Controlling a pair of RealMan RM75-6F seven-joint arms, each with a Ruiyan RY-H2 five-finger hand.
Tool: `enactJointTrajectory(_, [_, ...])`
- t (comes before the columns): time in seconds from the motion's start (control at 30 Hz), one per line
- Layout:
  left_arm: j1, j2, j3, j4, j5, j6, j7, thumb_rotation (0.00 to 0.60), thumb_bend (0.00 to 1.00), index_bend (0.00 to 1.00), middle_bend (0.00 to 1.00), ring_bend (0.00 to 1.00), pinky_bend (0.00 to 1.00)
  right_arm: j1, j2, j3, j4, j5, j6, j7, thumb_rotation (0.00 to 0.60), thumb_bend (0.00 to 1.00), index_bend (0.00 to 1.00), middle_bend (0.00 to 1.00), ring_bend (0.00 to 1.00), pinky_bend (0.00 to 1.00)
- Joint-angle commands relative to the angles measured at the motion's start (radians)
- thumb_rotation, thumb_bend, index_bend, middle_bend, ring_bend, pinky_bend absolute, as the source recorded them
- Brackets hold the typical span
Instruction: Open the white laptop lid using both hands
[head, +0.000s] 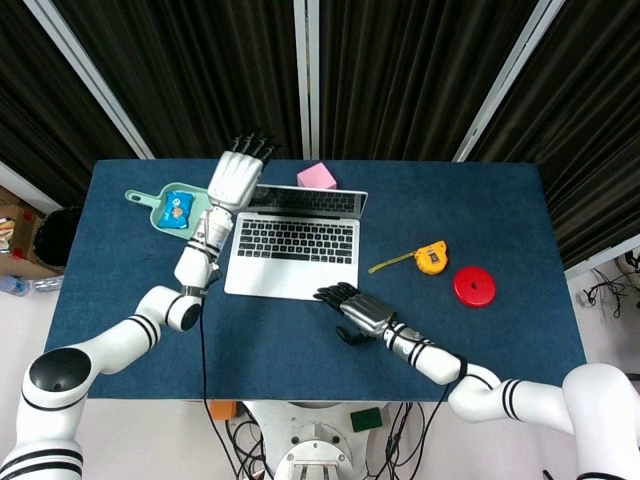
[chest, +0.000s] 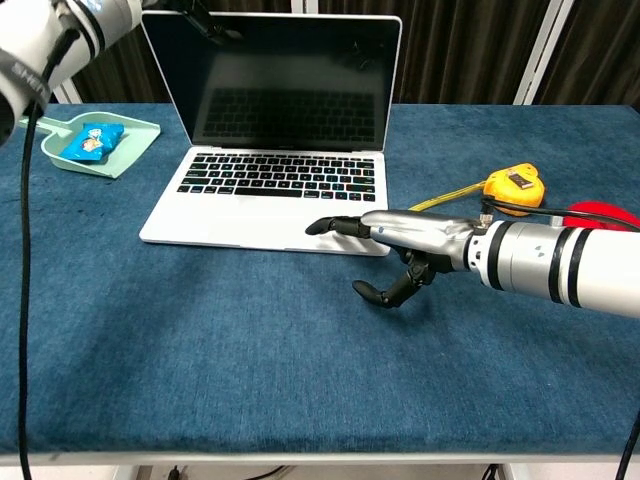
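Observation:
The white laptop (head: 295, 245) stands open in the middle of the table, its dark screen (chest: 290, 88) upright above the keyboard (chest: 282, 174). My left hand (head: 234, 176) is at the lid's top left corner, fingers reaching over the top edge and the thumb (chest: 214, 22) on the screen side, pushing the lid. My right hand (head: 351, 306) lies low at the base's front right corner. Its outstretched fingers (chest: 345, 226) rest on the palm rest, and the thumb curls down beside the edge. It holds nothing.
A pink cube (head: 317, 176) sits just behind the lid. A green dustpan (chest: 128, 138) with a blue packet (head: 177, 209) lies at the left. A yellow tape measure (head: 431, 260) and a red disc (head: 474, 287) lie to the laptop's right.

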Motion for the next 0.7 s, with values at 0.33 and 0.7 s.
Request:
enactJointTrajectory(0.33, [-0.15, -0.007, -0.095, 0.219, -0.227, -0.264, 0.077, 0.6, 0.53, 0.21, 0.15, 0.03, 0.08, 0.008, -0.006, -0.001, 0.016, 0.024, -0.018, -0.006, 0.6, 0.59, 0.0, 0.0, 0.0, 0.0])
enactJointTrajectory(0.7, [-0.165, 0.001, -0.089, 0.265, -0.306, -0.321, 0.109, 0.6, 0.51, 0.21, 0.14, 0.03, 0.08, -0.004, 0.004, -0.012, 0.015, 0.004, 0.023, -0.008, 0.6, 0.59, 0.0, 0.0, 0.0, 0.0])
